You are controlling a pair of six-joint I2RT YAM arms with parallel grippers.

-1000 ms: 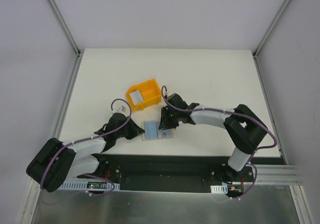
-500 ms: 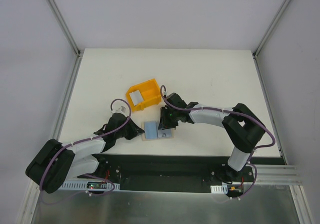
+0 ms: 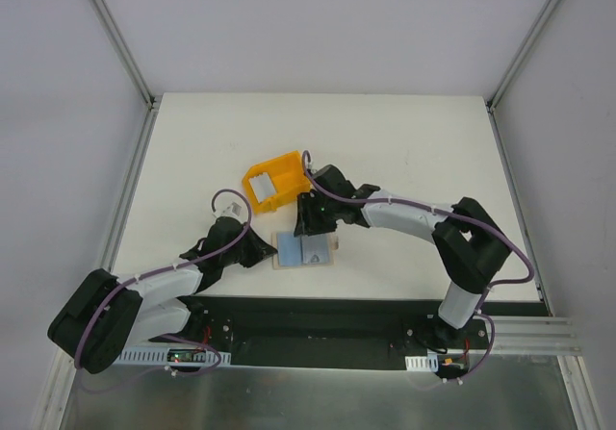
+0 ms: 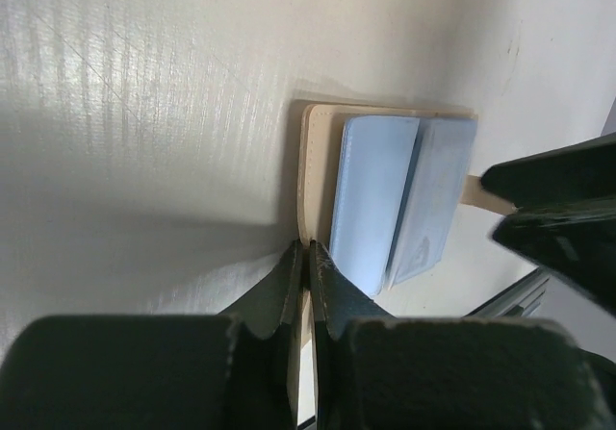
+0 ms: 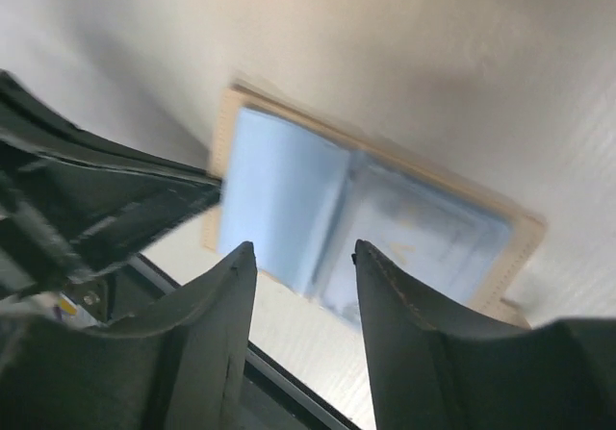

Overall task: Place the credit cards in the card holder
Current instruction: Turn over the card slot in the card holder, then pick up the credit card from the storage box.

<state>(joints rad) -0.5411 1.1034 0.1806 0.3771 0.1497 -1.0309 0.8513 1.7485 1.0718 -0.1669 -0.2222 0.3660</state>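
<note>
The card holder (image 3: pixel 306 251) lies open on the surface (image 3: pixel 414 161) — the left tool (image 4: pixel 306 257) is clamped on its beige edge. The right tool (image 5: pixel 303 252) hangs above it — fingers apart, empty, near the yellow bin (image 3: pixel 279 175).

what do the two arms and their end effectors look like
The left arm and right arm both have white link shells between bulky black joint housings, and both sit on black bases. A thin purple cable loops along each arm. The left end effector and right end effector are matte black, each with two flat, tapered fingers.
</note>
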